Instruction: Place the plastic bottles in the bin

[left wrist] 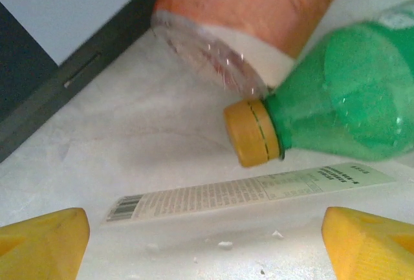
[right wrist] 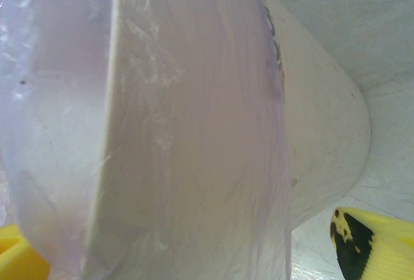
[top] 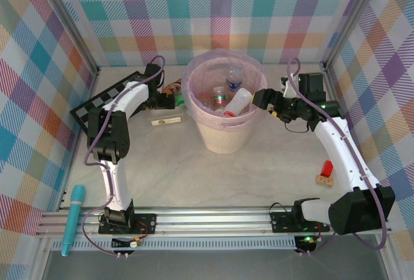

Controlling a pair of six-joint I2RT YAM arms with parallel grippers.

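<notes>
Okay, mid-task: some bottles are binned, at least two are left out.

Bin (top: 223,139) sits mid-counter toward the far edge, with the pink liner (right wrist: 194,131) folded over its rim. Contents from the top view:
- clear bottle with a blue label (top: 234,76) at the far side
- bottle with red and green on it (top: 220,97) in the middle
- white-wrapped bottle (top: 240,101) leaning on the right rim

Can't tell what's deeper.

Active step, my read: the left pick. Left jaws are low over the counter just left of the bin. Their yellow fingertips (left wrist: 42,241) are spread wide with nothing between them.

Ahead of them the green bottle (left wrist: 343,92) lies on its side, yellow cap (left wrist: 252,132) toward the fingertips. The amber bottle (left wrist: 259,8), orange label, lies just behind it. Touching or only close, can't tell. A loose label strip (left wrist: 252,189) lies flat between the fingertips and the cap; not a target.

Right jaws are also wide apart and empty, up against the bin's right side at the rim. The wrist view has liner and cream wall (right wrist: 323,118) between the fingertips (right wrist: 372,241). Looks like a drop-off pose.

Next move for the left:
- advance over the strip
- centre on the green bottle's body and close across it
- lift clear of the rim before release

Risks: a round bottle lying down will likely roll, and the amber neighbour may get nudged.

Red block (top: 326,170) near the right edge and teal stick (top: 73,218) at the near-left corner: leave both.
</notes>
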